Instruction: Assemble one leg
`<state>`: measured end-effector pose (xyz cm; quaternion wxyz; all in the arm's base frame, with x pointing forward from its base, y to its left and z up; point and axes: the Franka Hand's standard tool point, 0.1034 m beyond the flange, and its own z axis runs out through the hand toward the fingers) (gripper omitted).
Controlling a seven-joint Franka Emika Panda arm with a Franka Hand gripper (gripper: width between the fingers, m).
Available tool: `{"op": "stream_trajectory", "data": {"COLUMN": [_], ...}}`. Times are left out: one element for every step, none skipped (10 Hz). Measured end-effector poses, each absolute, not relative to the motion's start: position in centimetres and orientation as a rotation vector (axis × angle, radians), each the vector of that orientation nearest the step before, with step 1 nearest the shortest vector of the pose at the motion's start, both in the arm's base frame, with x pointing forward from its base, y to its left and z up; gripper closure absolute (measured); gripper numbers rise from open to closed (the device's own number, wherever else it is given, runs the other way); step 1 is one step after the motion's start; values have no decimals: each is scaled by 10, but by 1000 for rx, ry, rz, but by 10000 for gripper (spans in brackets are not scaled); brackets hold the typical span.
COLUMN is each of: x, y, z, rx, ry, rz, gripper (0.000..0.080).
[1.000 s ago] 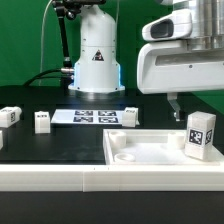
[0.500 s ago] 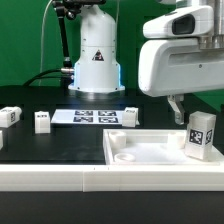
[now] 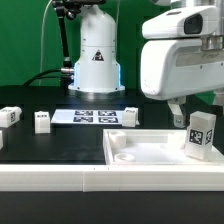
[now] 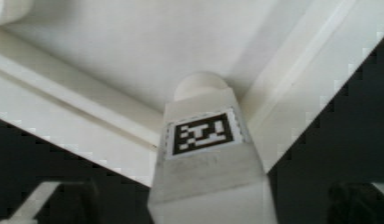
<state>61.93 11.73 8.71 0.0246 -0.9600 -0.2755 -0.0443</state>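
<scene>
One leg [image 3: 201,135], a small white post with a black-and-white tag, stands upright in the corner of the large white tray-like piece [image 3: 150,152] at the exterior view's right. My gripper [image 3: 192,110] hangs just above and behind it. One grey finger [image 3: 176,108] shows to the leg's left. In the wrist view the leg [image 4: 210,150] fills the middle between my two fingers [image 4: 38,205]. There are dark gaps on both sides, so my gripper [image 4: 203,208] is open and not touching the leg.
Three more legs lie on the black table: one [image 3: 8,117] at the far left, one [image 3: 42,122] beside it, and one [image 3: 129,116] by the marker board [image 3: 92,117]. The arm's white base [image 3: 95,60] stands at the back.
My gripper has shifted slightly to the exterior view's left over the standing leg. The leg and the other parts have not moved.
</scene>
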Motion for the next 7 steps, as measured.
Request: {"op": "stream_trajectory", "data": {"x": [619,619,619,619,619,619,618], "y": [118,118,118,118,118,119,118], "z": [87,87,87,87,87,87,88], "rx": [-2969,-2969,-2974,-2978,-2978,-3000,-3038], "ry": [-853,-853,-831,-812,-815,-698,-462], "rz": [-137,-137,-136,-136,-136,-126,-102], "gripper": [284,284,422,511,511,511,511]}}
